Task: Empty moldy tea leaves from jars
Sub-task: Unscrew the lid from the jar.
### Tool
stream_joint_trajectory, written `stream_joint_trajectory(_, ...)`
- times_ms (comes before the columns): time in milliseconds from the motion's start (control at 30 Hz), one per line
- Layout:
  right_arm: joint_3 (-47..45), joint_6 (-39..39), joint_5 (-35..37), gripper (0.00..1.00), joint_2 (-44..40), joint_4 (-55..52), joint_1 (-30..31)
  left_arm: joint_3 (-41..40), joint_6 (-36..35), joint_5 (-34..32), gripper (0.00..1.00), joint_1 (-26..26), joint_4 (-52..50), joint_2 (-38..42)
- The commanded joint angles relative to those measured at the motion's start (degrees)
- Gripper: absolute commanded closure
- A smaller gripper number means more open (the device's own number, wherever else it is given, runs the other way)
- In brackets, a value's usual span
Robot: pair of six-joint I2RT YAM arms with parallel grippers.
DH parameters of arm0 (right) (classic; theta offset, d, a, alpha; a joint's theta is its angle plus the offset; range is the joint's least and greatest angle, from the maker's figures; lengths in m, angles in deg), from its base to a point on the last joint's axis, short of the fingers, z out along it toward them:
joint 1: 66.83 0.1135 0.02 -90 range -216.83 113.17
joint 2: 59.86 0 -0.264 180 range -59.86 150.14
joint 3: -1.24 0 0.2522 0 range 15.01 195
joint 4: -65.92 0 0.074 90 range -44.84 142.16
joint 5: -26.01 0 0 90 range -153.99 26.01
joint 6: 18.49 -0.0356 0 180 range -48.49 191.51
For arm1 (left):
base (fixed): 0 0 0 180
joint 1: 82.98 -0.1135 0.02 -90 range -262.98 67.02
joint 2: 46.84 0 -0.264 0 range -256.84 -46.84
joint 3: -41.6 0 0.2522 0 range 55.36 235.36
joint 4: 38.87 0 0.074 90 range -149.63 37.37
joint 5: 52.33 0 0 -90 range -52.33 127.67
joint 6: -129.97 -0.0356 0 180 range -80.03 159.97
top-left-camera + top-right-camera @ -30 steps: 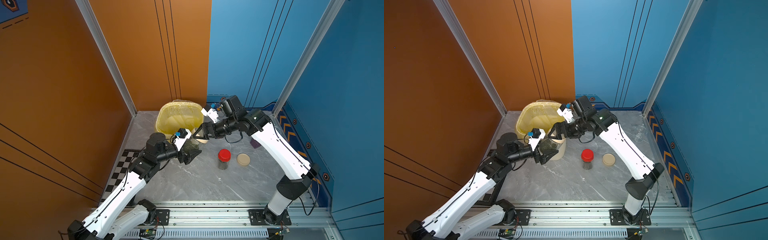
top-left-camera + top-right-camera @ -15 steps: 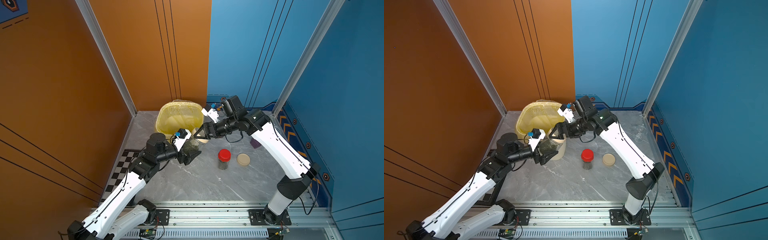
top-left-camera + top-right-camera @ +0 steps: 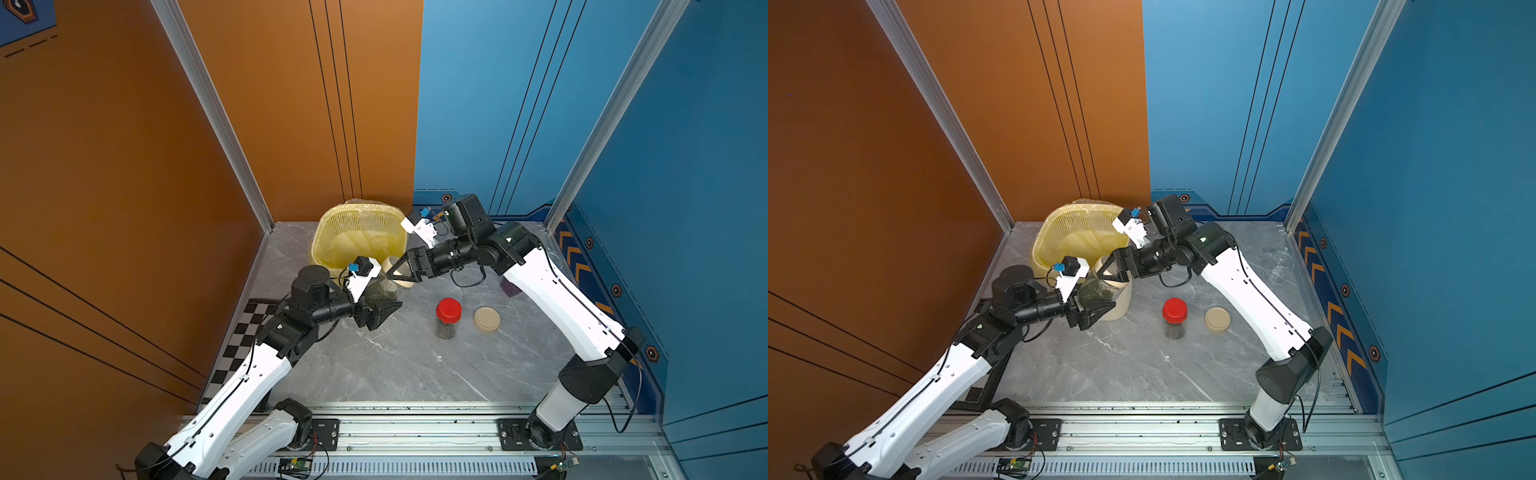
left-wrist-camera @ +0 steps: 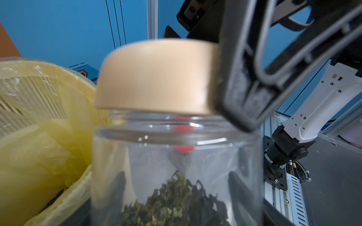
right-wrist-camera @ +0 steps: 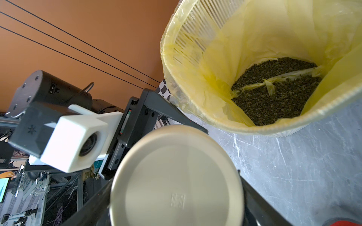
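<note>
A robot's left gripper (image 3: 380, 302) clamps a small clear glass jar (image 4: 176, 156) just beside the cream slatted bin (image 3: 357, 218) lined with a yellow bag. A clump of dark green-brown tea leaves (image 4: 172, 203) sits in the jar's bottom. The right gripper (image 3: 397, 276) has its jaws closed on the jar's round beige screw lid (image 4: 156, 76). The step in hand appears to be unscrewing. Next, the lid must be twisted free and lifted clear, then the jar tipped over the bin, where loose leaves lie. A red-lidded jar (image 3: 448, 318) stands sealed farther from the bin.
</note>
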Motion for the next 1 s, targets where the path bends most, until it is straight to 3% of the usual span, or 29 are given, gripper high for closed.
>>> stream_joint_trajectory(0, -1.31, 1.8, -2.3, 0.15, -1.69, 1.42, -0.79, 0.56, 0.48, 2.43, 0.38, -0.67, 6.3, 2.48)
stream_joint_trajectory(633, -1.72, 2.86, -7.58, 0.15, -2.92, 3.42, -3.29, 0.24, 0.83, 3.51, 0.38, -2.05, 6.67, 2.84)
stream_joint_trajectory(967, -1.62, 2.0, -8.4, 0.16, -4.83, 3.96, -7.77, -0.02, 1.26, 3.12, 0.38, -2.14, 6.84, 2.96)
